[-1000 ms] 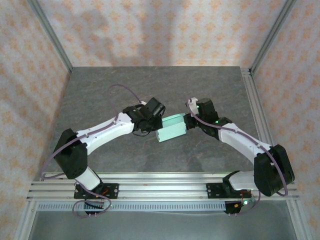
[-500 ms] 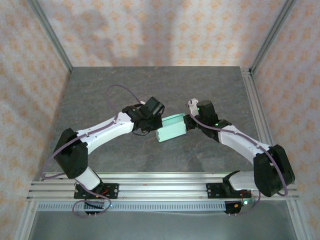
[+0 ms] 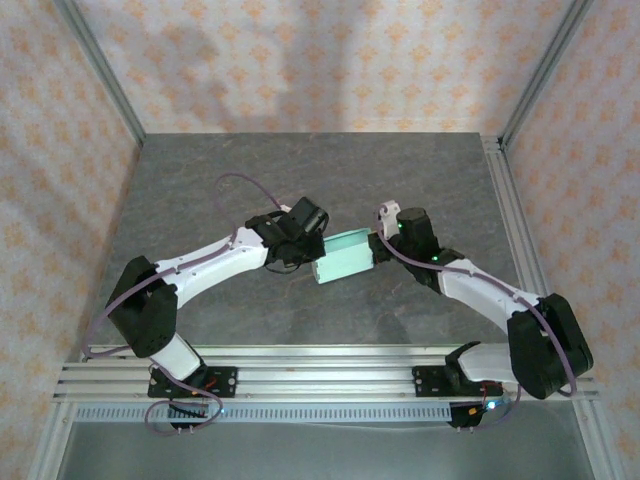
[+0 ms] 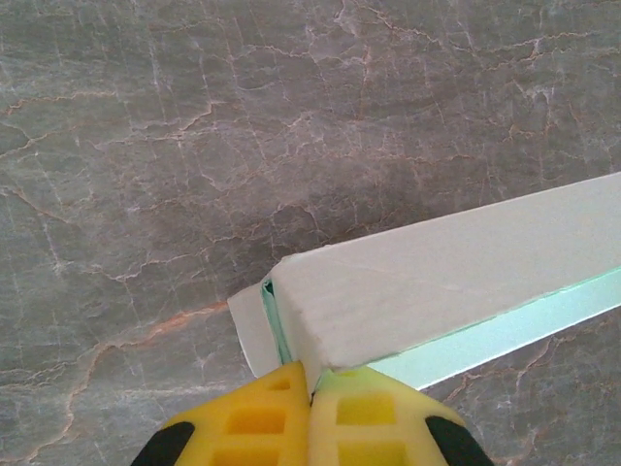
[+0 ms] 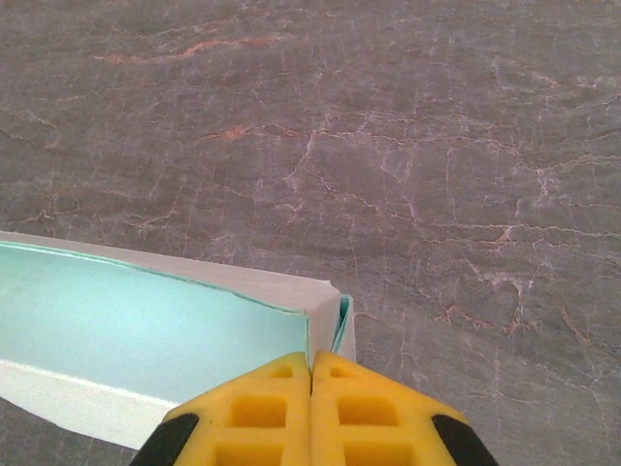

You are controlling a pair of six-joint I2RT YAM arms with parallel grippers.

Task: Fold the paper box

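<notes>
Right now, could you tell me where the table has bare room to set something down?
Bare: the table's far half, from the back wall to the paper box, and the patch between box and near rail. Crowded: the centre, where left gripper and right gripper pinch the box.

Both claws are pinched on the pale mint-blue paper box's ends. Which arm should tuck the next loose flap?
Left, probably. The left claw pinches the paper box at a corner where a loose flap splays out beside it. The right claw grips the opposite end and can steady it.
</notes>
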